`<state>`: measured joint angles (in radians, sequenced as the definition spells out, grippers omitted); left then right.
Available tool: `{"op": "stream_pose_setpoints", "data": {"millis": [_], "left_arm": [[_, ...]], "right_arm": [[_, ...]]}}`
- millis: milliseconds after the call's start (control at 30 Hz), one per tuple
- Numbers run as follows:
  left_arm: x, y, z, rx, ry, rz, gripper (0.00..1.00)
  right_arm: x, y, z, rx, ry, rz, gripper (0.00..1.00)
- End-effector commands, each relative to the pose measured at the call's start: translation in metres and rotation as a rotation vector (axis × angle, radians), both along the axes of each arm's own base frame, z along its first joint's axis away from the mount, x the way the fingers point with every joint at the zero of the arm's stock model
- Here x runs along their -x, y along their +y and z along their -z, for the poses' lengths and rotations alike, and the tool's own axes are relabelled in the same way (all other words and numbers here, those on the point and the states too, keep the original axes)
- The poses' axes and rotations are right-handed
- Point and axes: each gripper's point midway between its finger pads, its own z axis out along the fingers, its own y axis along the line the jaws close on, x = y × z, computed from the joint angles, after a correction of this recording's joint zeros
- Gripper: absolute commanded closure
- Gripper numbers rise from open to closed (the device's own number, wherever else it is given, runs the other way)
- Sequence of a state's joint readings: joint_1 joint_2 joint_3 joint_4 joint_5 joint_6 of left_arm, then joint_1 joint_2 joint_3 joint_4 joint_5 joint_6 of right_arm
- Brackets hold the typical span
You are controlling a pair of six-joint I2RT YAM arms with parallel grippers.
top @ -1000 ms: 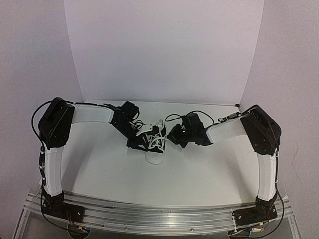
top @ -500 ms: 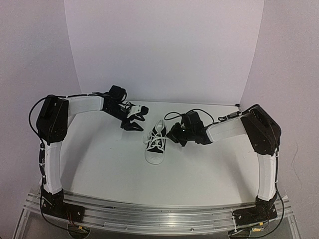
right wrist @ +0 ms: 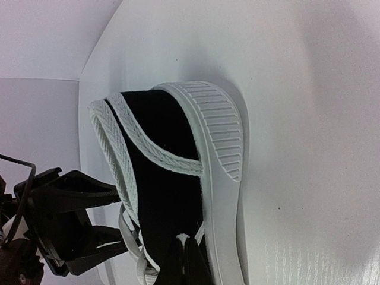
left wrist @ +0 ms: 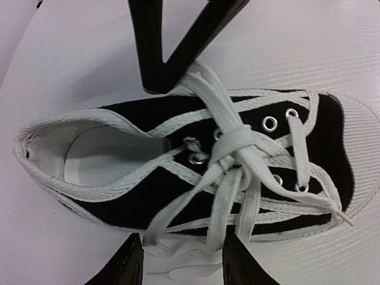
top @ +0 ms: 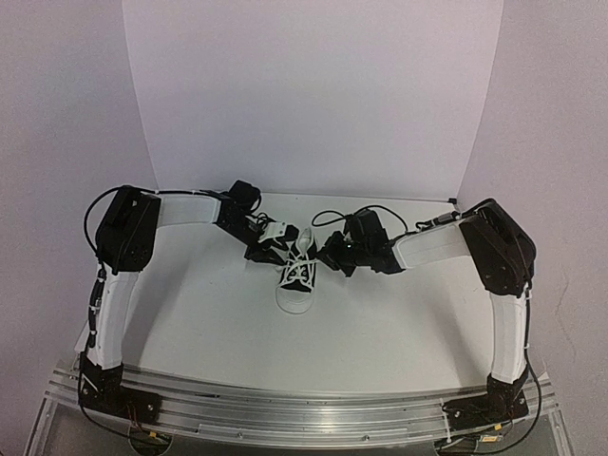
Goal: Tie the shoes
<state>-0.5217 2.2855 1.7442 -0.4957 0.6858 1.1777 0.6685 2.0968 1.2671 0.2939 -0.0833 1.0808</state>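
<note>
The black shoe (top: 296, 281) with a white toe cap stands mid-table, toe toward the arms. From the left wrist view, its white laces (left wrist: 236, 144) cross in a loose knot over the tongue. Loose lace ends (left wrist: 189, 260) lie on the table beside the sole. My left gripper (left wrist: 181, 250) is open and straddles those ends, at the shoe's left side (top: 274, 249). My right gripper (right wrist: 185, 246) is shut on a bit of lace against the shoe's black side (right wrist: 160, 154), on its right (top: 324, 260). Its fingers (left wrist: 169, 53) show at the lace's top.
The white table (top: 380, 323) ends in white walls behind and at both sides. An aluminium rail (top: 304, 408) carries both arm bases along the near edge. Black cables loop over both forearms close to the shoe.
My left gripper let go at the shoe, lifted back and left while opening, then came back down beside the shoe. The right gripper and the shoe have stayed put.
</note>
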Motion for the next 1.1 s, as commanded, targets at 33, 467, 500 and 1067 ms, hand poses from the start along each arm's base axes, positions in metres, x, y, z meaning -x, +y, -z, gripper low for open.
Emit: {"op": "stream_pose_setpoints", "data": {"millis": [33, 467, 500, 1067], "left_arm": [[-0.015, -0.010, -0.010, 0.009, -0.045, -0.019, 0.62], [-0.011, -0.015, -0.027, 0.046, -0.037, 0.008, 0.67], [-0.013, -0.017, -0.029, 0.053, -0.041, 0.005, 0.66], [0.005, -0.020, 0.002, -0.040, 0.000, 0.062, 0.95]], "right_arm": [[-0.005, 0.008, -0.021, -0.026, -0.048, -0.020, 1.00], [-0.004, 0.009, -0.020, -0.021, -0.053, -0.031, 1.00], [-0.004, 0.009, -0.020, -0.020, -0.054, -0.032, 1.00], [-0.006, 0.006, -0.021, -0.006, -0.070, -0.027, 1.00]]}}
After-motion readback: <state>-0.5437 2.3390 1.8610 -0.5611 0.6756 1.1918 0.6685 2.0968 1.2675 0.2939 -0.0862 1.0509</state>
